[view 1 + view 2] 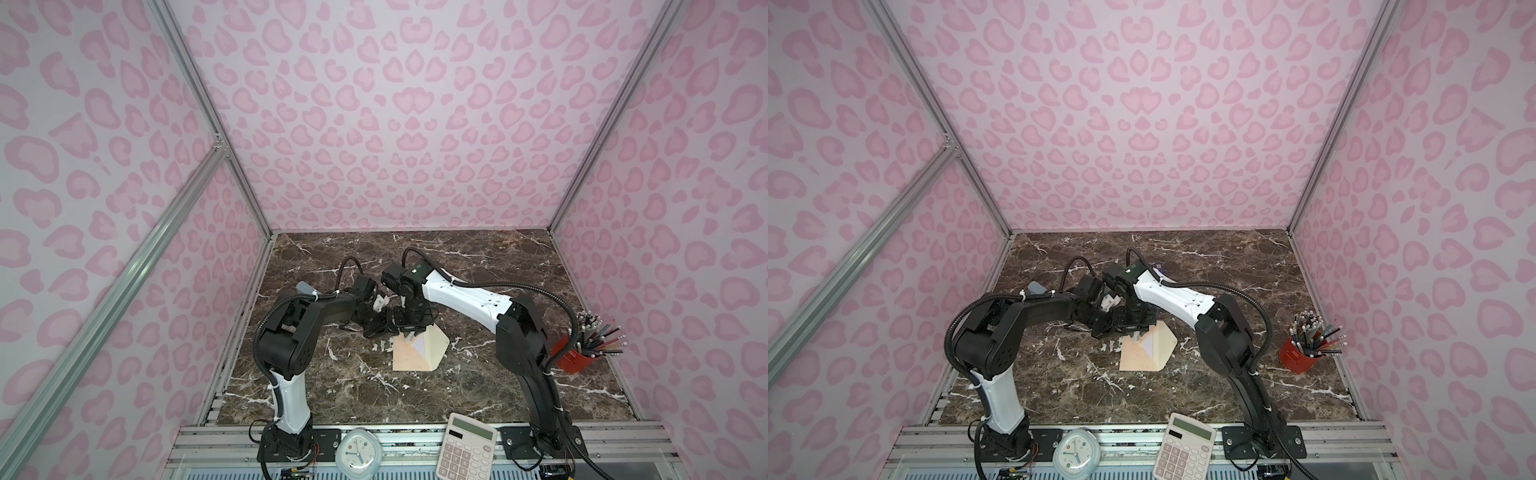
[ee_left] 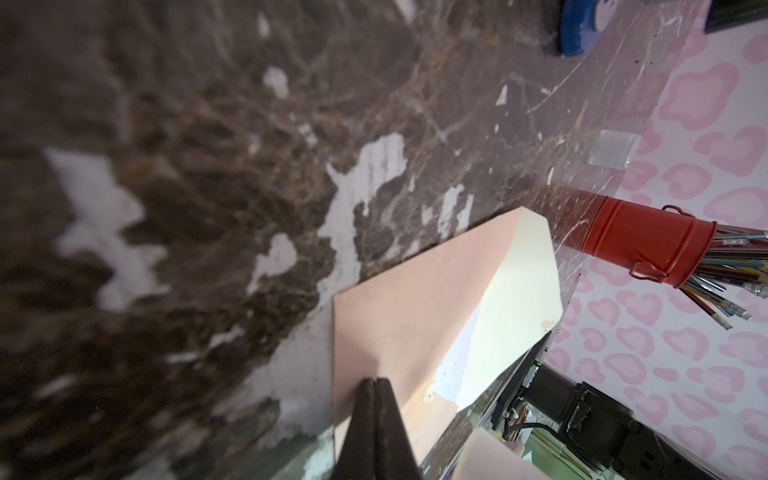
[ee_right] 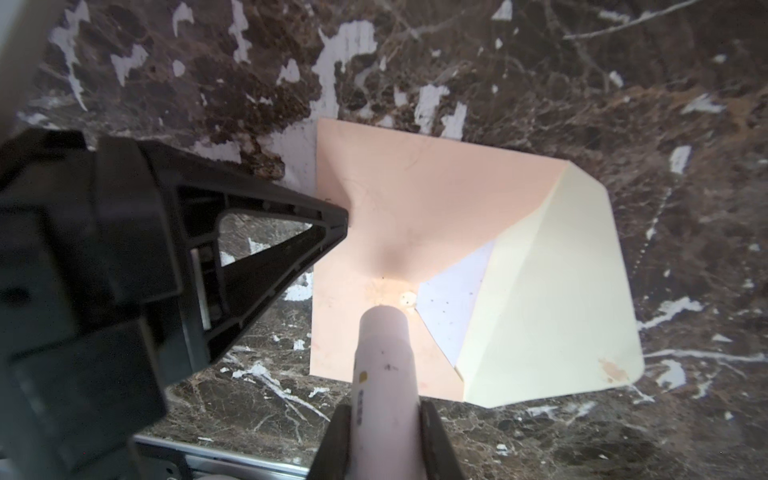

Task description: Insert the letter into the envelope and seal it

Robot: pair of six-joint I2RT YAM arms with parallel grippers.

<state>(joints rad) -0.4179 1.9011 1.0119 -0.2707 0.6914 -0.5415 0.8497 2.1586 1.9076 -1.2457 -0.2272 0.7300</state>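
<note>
On marble (image 3: 582,62), open-flapped peach envelope (image 3: 415,199)

Peach envelope (image 3: 415,199) lies flat, flap open, pale letter (image 3: 453,299) inside.

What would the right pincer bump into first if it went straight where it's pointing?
Probably the envelope: the pale tube in the right pincer aims at its peach face, touching or nearly.

The envelope (image 3: 415,199) is peach, cream inside; glue stick (image 3: 382,374) pale pink; table (image 1: 457,395) brown marble, white-veined; walls (image 1: 415,124) pink-spotted; pencil cup (image 1: 1298,353) red.
</note>
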